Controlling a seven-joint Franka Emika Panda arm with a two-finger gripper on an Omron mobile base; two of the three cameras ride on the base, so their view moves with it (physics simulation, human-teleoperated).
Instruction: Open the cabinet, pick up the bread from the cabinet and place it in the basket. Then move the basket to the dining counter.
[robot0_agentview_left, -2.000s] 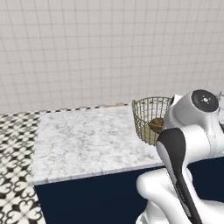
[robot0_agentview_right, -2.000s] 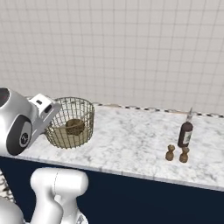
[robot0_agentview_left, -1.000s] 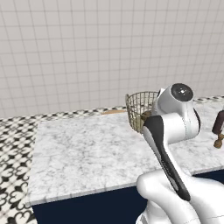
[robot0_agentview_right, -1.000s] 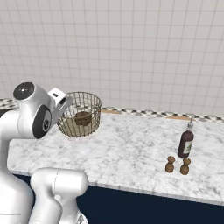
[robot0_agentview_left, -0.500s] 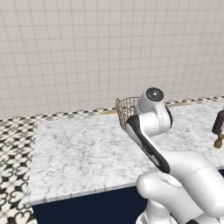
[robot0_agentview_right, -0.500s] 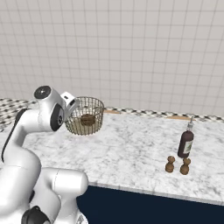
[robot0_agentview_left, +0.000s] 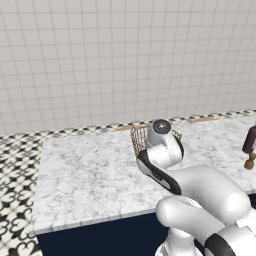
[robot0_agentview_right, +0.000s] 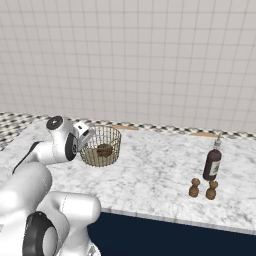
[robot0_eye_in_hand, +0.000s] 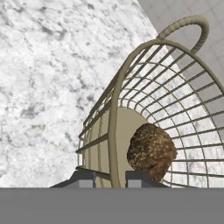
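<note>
Wire mesh of the tan basket (robot0_agentview_right: 102, 146) is partly hidden behind our white arm in the left base view, where we make out its rim and part of its side, and we cannot tell whether its base touches the slab or hangs just above it. Our gripper (robot0_eye_in_hand: 110, 176) is clamped on the basket's rim, one finger on either side of the wire, with the brown bread (robot0_eye_in_hand: 152, 151) lying inside. Beside the basket the dining counter (robot0_agentview_right: 155, 175) spreads out as speckled white-grey marble with a dark navy front, backed by a pale tiled wall (robot0_agentview_right: 150, 55), and a dark bottle (robot0_agentview_right: 212, 163) with two small brown shakers (robot0_agentview_right: 202, 189) stands well apart from the basket.
</note>
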